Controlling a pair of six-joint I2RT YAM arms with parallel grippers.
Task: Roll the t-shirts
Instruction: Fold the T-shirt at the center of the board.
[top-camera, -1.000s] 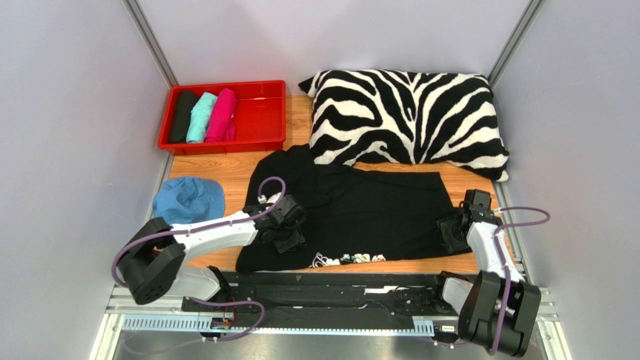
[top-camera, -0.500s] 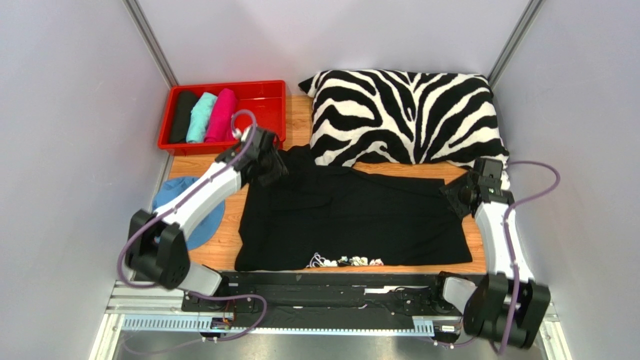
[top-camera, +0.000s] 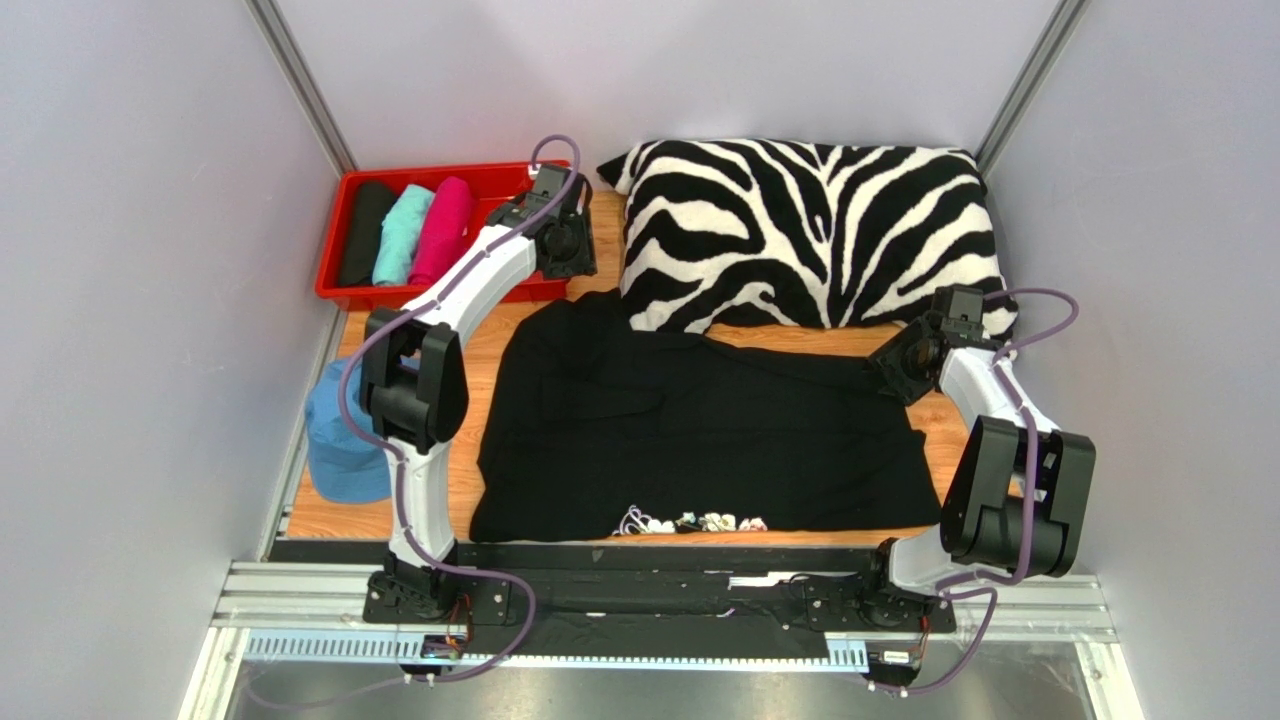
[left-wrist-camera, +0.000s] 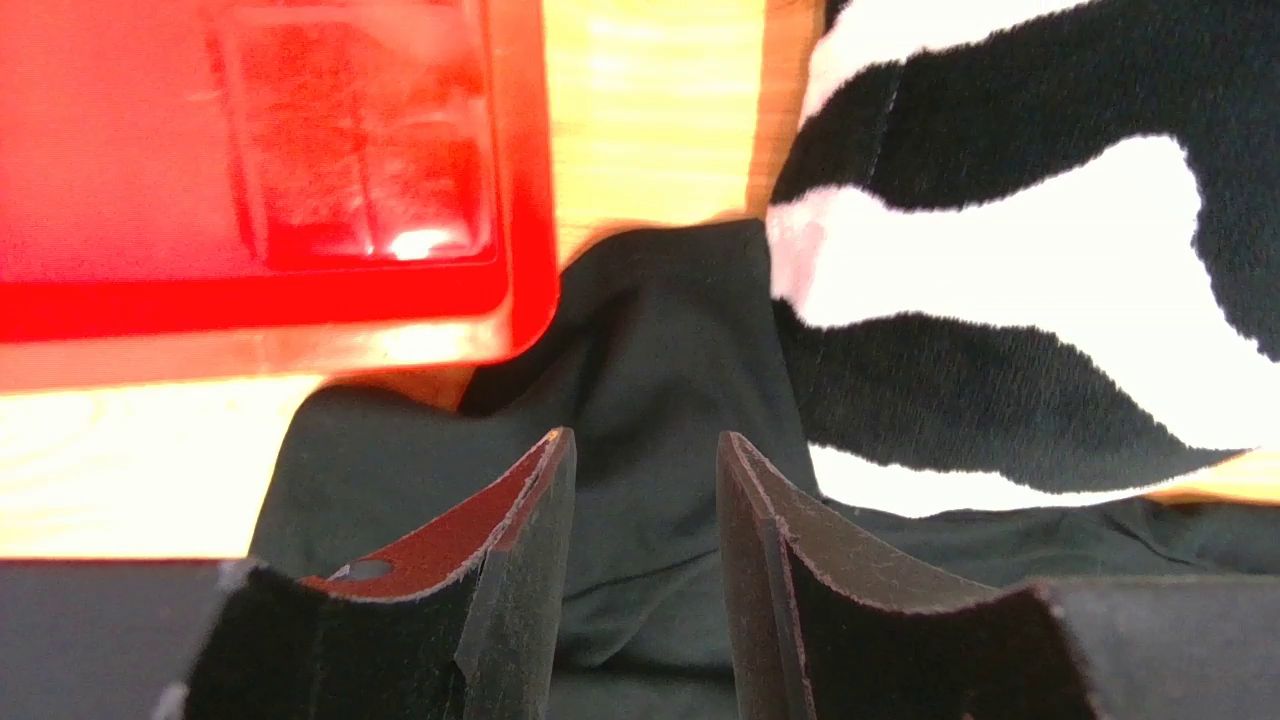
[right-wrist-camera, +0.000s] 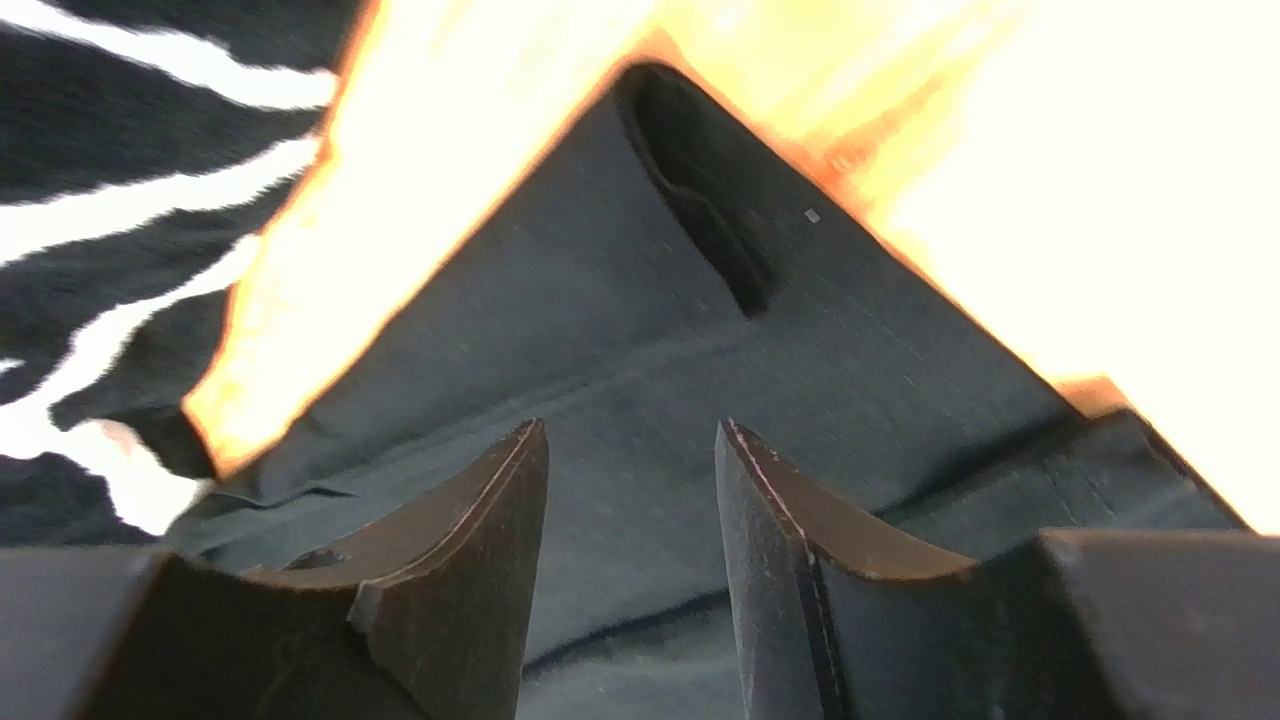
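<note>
left gripper (left-wrist-camera: 643, 450): fingers partly apart, nothing between them; black t-shirt (left-wrist-camera: 669, 323) lies just beyond the tips. right gripper (right-wrist-camera: 628, 443): similar gap, empty, shirt corner under and ahead of the tips.

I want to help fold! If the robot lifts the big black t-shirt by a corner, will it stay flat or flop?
Probably flop: the black t-shirt lies limp, wrinkled and bunched at its far-left corner. Likely light too: thin cloth hugging the table.
</note>
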